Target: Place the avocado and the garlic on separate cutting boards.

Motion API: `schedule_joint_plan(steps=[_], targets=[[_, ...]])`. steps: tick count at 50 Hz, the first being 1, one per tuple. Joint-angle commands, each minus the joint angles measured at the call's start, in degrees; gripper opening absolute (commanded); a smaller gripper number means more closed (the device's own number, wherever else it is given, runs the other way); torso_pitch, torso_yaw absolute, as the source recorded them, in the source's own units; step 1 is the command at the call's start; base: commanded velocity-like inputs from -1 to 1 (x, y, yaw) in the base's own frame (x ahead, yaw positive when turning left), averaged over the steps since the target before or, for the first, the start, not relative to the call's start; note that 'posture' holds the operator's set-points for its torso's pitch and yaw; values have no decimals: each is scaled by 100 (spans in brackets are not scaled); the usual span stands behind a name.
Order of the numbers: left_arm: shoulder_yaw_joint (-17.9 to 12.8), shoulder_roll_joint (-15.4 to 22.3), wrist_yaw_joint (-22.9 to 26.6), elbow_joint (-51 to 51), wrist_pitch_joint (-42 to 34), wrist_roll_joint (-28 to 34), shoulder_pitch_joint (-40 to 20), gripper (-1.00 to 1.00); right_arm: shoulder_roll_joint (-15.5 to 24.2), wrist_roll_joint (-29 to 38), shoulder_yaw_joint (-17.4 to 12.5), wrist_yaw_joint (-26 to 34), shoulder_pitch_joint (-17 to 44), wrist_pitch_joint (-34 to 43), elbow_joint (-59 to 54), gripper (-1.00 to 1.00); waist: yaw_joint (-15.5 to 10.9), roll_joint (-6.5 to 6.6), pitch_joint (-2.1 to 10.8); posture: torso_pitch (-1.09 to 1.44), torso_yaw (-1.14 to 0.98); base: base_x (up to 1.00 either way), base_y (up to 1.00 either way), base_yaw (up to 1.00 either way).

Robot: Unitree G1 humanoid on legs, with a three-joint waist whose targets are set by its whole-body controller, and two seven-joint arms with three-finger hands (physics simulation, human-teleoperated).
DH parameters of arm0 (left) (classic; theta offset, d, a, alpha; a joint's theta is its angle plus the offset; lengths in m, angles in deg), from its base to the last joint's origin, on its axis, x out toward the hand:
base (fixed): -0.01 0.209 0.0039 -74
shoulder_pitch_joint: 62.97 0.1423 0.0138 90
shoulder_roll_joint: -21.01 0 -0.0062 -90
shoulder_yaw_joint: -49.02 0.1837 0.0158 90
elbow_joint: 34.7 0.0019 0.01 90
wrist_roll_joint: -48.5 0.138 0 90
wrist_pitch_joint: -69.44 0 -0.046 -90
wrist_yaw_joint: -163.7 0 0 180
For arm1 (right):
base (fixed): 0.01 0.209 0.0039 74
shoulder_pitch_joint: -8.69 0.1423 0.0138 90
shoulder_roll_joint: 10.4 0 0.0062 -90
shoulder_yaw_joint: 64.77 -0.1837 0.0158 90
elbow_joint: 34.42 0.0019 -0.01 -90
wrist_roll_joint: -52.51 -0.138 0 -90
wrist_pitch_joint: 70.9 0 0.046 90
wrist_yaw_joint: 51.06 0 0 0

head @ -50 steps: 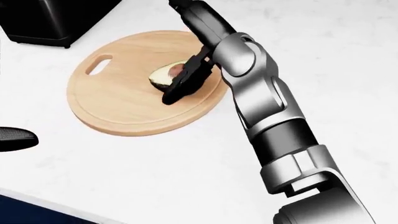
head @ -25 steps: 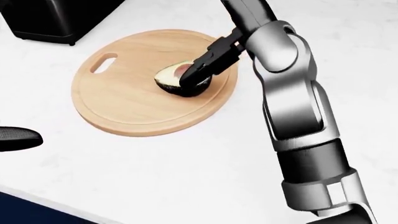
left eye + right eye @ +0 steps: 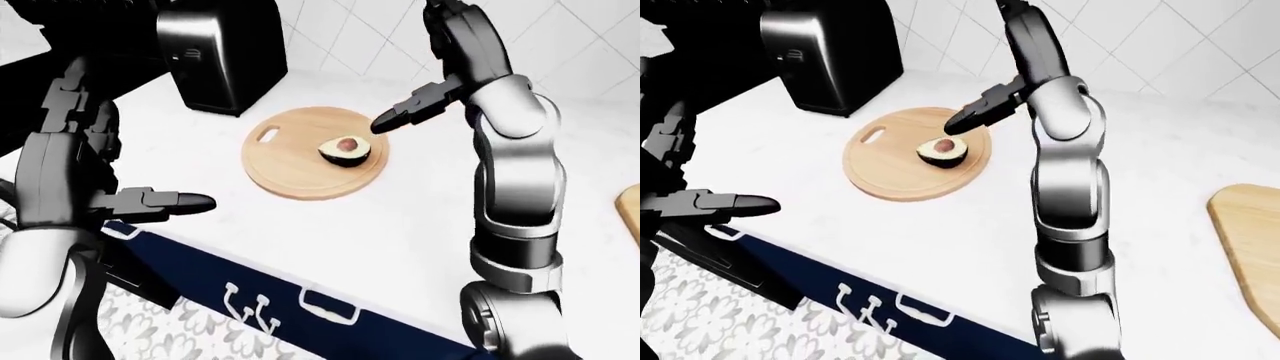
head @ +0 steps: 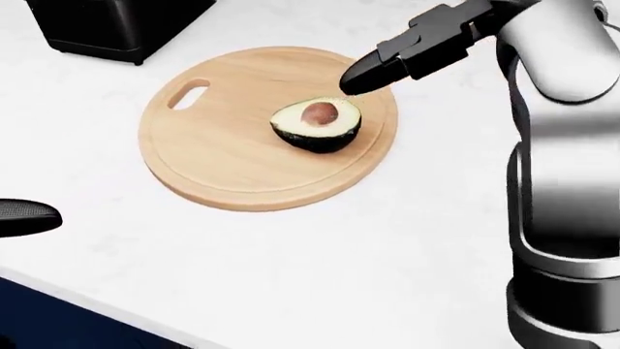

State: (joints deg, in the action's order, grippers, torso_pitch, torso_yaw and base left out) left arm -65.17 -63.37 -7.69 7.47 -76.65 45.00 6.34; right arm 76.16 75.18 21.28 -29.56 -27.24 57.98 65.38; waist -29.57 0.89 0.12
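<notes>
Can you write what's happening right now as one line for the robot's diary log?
avocado: cut side up on round cutting board | right hand: open, above avocado, not touching | left hand: open, empty | garlic: not seen

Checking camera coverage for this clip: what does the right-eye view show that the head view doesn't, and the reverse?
Only the right-eye view shows a second light wooden cutting board at its right edge, the navy drawer fronts and the tiled wall. The head view adds nothing new, only a closer look. Both show the halved avocado cut side up on the round wooden cutting board, with the open right hand lifted clear of it.
</notes>
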Motion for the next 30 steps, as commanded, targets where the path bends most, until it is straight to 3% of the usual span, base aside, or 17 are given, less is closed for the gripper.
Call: schedule_joint_plan(steps=[1,16,30], targets=[[-48,74,-24,-112,172,15,-112,100,199,29,-179,128,-145,482,975,100,15,53,97,0,40,0,0,0],[-78,86,-30,-119,164,-8,-105,100,558,-132,-258,115,-203,838,1391,100,-12,15,49,0,40,0,0,0],[-44,125,-38,-96,116,-11,-188,100,955,-286,-515,106,-217,1099,1652,100,-71,18,3,0,40,0,0,0]])
